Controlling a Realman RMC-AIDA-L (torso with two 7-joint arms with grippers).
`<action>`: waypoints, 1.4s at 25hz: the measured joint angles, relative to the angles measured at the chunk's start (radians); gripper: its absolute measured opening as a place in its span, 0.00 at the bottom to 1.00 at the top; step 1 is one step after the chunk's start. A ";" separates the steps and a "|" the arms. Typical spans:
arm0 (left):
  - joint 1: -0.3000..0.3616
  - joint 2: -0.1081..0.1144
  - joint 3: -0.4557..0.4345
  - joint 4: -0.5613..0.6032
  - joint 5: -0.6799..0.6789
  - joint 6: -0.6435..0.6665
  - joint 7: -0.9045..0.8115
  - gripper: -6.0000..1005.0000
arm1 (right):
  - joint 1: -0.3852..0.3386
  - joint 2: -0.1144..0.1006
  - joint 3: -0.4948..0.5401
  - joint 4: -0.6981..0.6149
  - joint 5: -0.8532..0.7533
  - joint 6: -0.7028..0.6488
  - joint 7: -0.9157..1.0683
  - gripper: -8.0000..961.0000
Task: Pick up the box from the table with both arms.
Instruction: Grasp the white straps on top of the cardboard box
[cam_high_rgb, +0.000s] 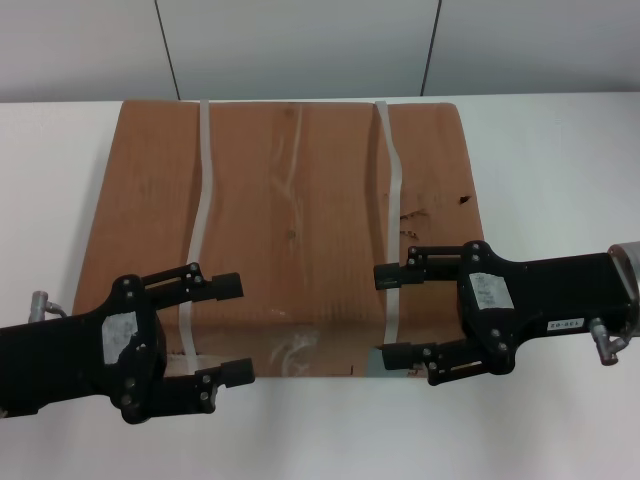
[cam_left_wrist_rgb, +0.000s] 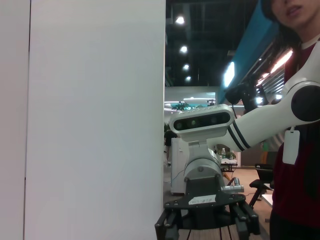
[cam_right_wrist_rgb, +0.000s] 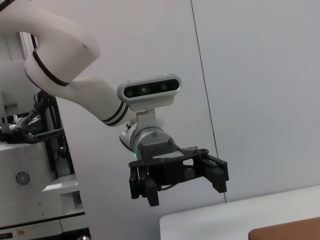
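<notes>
The large brown cardboard box (cam_high_rgb: 290, 215) lies flat on the white table (cam_high_rgb: 560, 150), bound by two whitish straps (cam_high_rgb: 203, 190), with clear tape along its top seam. My left gripper (cam_high_rgb: 234, 330) is open over the box's near left part, its fingers pointing right. My right gripper (cam_high_rgb: 389, 315) is open over the near right part, its fingers pointing left. Neither holds anything. The right wrist view shows the left gripper (cam_right_wrist_rgb: 177, 175) open in the air above the table (cam_right_wrist_rgb: 210, 220), and a corner of the box (cam_right_wrist_rgb: 287, 232). The left wrist view shows the right gripper (cam_left_wrist_rgb: 207, 220).
A grey panelled wall (cam_high_rgb: 300, 45) stands behind the table's far edge. A person in a dark red top (cam_left_wrist_rgb: 300, 165) stands close beside the right arm in the left wrist view. Bare tabletop lies on both sides of the box and in front of it.
</notes>
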 joint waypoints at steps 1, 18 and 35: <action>0.000 0.000 0.000 0.000 0.000 0.000 0.000 0.77 | 0.000 0.000 0.000 0.000 0.000 0.000 0.000 0.87; 0.000 -0.001 0.000 0.000 0.000 0.000 0.001 0.77 | 0.000 0.001 0.000 0.000 0.000 0.021 0.001 0.86; 0.016 -0.022 -0.006 -0.027 -0.410 -0.286 -0.271 0.76 | -0.061 0.011 0.332 0.043 0.022 0.238 0.134 0.85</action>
